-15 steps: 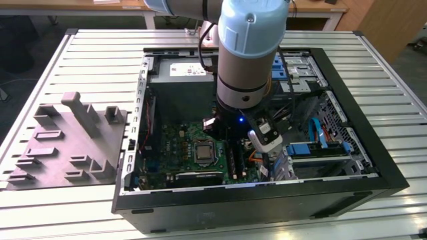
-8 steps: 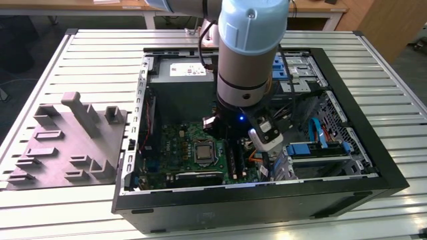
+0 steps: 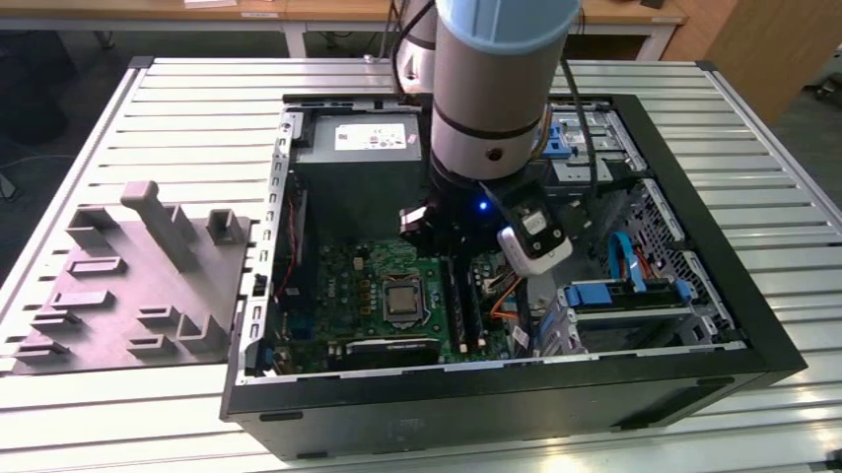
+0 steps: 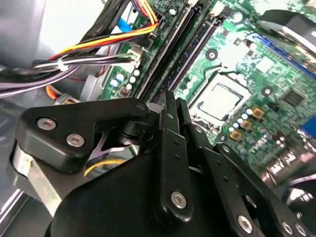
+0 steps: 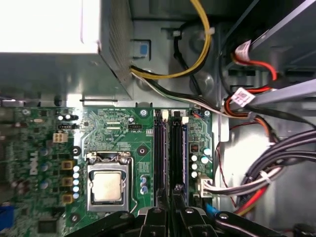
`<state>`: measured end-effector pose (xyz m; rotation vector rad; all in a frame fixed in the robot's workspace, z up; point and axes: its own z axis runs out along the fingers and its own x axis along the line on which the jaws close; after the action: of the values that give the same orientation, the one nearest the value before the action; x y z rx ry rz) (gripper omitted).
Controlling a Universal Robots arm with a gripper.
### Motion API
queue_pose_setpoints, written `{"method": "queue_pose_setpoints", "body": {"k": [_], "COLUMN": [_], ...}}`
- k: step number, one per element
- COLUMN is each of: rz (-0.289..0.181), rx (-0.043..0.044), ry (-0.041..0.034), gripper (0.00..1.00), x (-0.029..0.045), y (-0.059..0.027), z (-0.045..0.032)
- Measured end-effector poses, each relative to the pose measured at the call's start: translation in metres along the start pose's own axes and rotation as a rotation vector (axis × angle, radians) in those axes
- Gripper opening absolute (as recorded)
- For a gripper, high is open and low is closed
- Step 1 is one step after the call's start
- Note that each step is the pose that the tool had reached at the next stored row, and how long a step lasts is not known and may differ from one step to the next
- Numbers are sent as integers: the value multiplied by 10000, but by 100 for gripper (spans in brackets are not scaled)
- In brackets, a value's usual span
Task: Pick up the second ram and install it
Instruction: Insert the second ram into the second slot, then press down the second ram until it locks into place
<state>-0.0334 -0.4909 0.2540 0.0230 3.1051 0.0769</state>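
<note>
Your arm (image 3: pixel 494 89) reaches straight down into the open computer case (image 3: pixel 736 325), which lies on its side on the slatted table (image 3: pixel 197 99). In the exterior view the case walls close round the wrist on all sides. The power supply (image 3: pixel 362 138) sits at eleven o'clock from the wrist and the drive bay (image 3: pixel 632 296) at four o'clock, so sideways room is tight there. The freest space is over the motherboard (image 3: pixel 355 286) at eight o'clock. Outside the case, at nine o'clock from it on the exterior view's left, a grey fixture block (image 3: pixel 132 286) stands well apart from the arm.

In both wrist views your gripper (image 5: pixel 174 190) has its two fingers drawn together, in line with the pair of long black memory slots (image 5: pixel 159 148). The second ram (image 5: pixel 176 148) reads as a dark narrow strip with a bluish edge. It stands along the slot farther from the processor socket (image 5: pixel 106 187), running away from the fingertips. You cannot tell whether the fingers pinch its near end, only touch it, or hover over it. Nor can you tell whether it is fully seated.

A cable bundle (image 5: pixel 266 173) crowds the far side of the slots, near the gripper but apart from it. The second wrist view has the gripper's own black linkage covering the near slot ends. In the exterior view the gripper hides only the far ends of the slots beneath it.
</note>
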Motion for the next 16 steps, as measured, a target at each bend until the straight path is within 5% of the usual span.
{"method": "queue_pose_setpoints", "body": {"k": [16], "rz": [0], "rx": [1], "ry": [0], "gripper": [19], "x": [-2], "y": [2], "z": [-43]}}
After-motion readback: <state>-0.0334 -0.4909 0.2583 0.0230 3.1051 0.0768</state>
